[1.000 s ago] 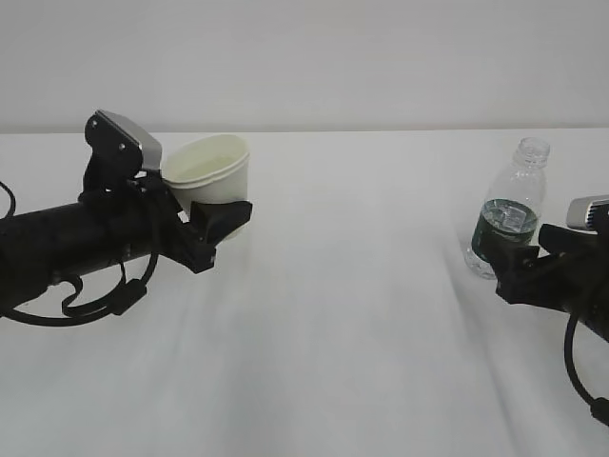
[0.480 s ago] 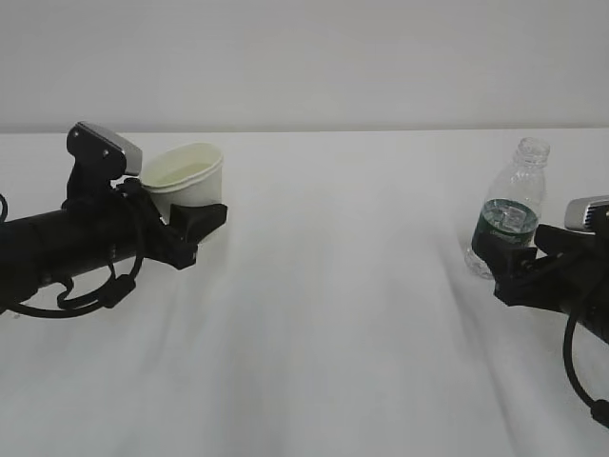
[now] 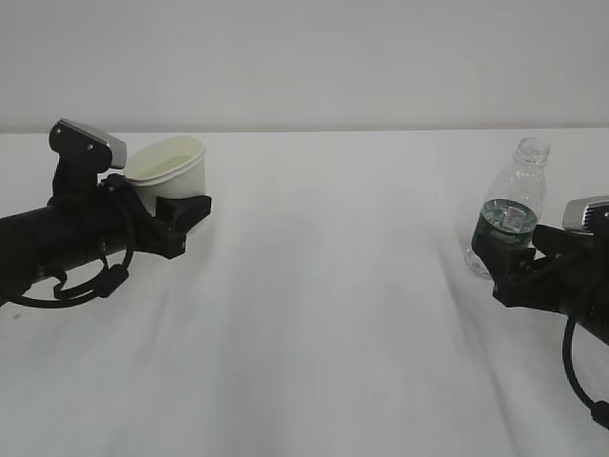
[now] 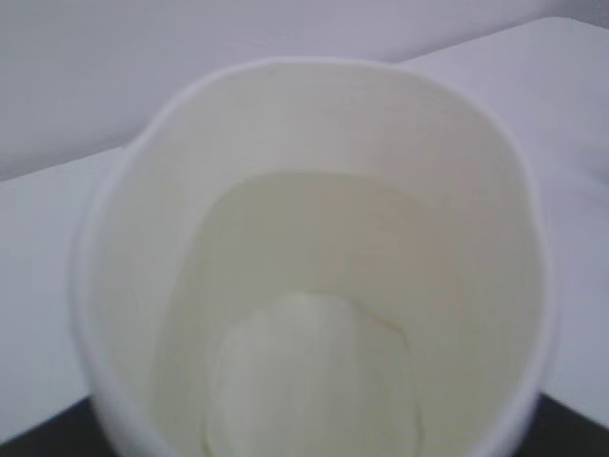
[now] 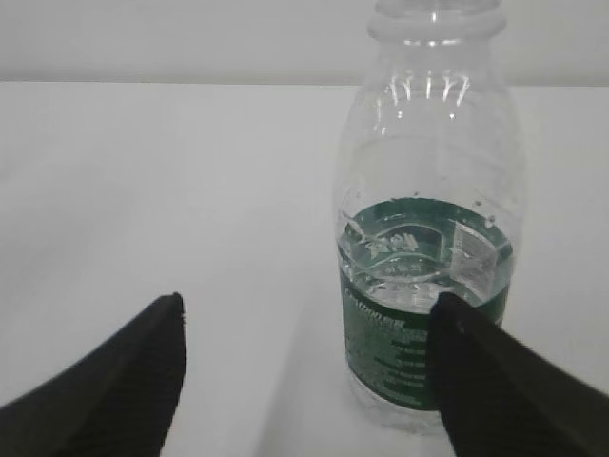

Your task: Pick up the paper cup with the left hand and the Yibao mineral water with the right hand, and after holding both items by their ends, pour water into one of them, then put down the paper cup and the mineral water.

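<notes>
Exterior view shows the white table (image 3: 314,314) running from the near edge to the pale wall (image 3: 304,57), with the Yibao mineral water (image 3: 507,211) as the landmark, standing upright at the right. Nearest, just right of and below the bottle, the right hand (image 3: 519,257) is held above the table with its fingers spread wide; in the right wrist view one finger (image 5: 490,376) overlaps the bottle's (image 5: 425,238) lower right side, the other stands well to its left, so nothing is clamped. Far left of the bottle, the left hand (image 3: 176,214) grips the paper cup (image 3: 169,169) by its lower part, held tilted, just above the table. Left wrist view looks straight into the cup's (image 4: 314,286) cream interior.
</notes>
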